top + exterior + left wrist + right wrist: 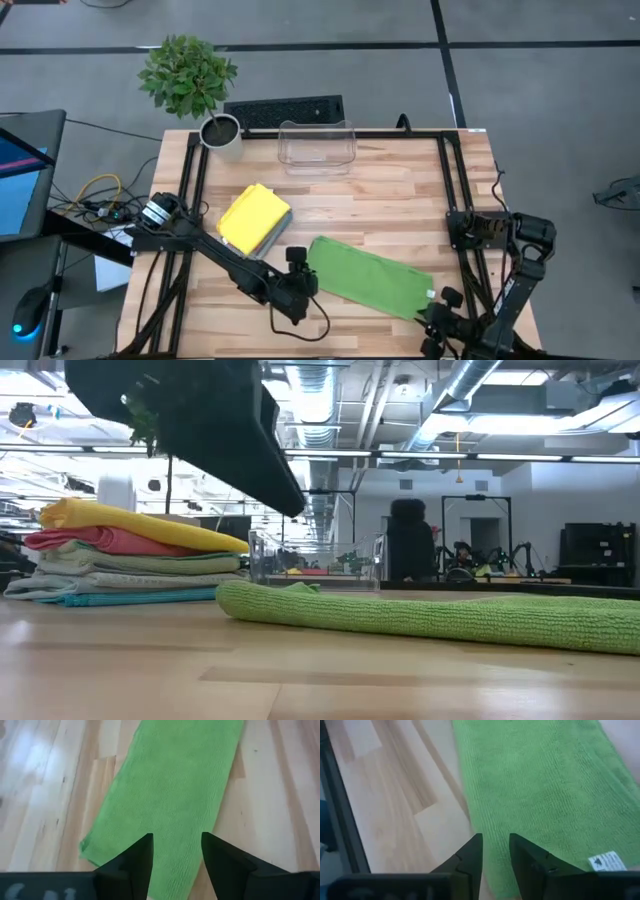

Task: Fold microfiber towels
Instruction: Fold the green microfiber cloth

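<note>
The lime green towel (368,277) lies near the front edge of the table (400,185), already doubled into a long strip that runs at a slant from the left gripper (296,283) to the right gripper (437,312). A small white tag (606,862) shows at the end nearest the right gripper. Behind the strip and to its left sits the stack of folded towels (254,219), yellow on top, with the clear plastic bin (316,147) farther back.

Each gripper is poised over one short end of the strip, jaws parted by a narrow gap with cloth showing between them; nothing is pinched yet, as far as the wrist views allow, though contact with the top layer cannot be ruled out.

The step in hand looks like the next fold, one short end carried over to the other. To do it well, the working gripper should come down at the very corner edge and catch both layers, not only the top one. The other should pin its end flat. The lifted end should travel low and straight along the strip so the edges meet squarely.
</note>
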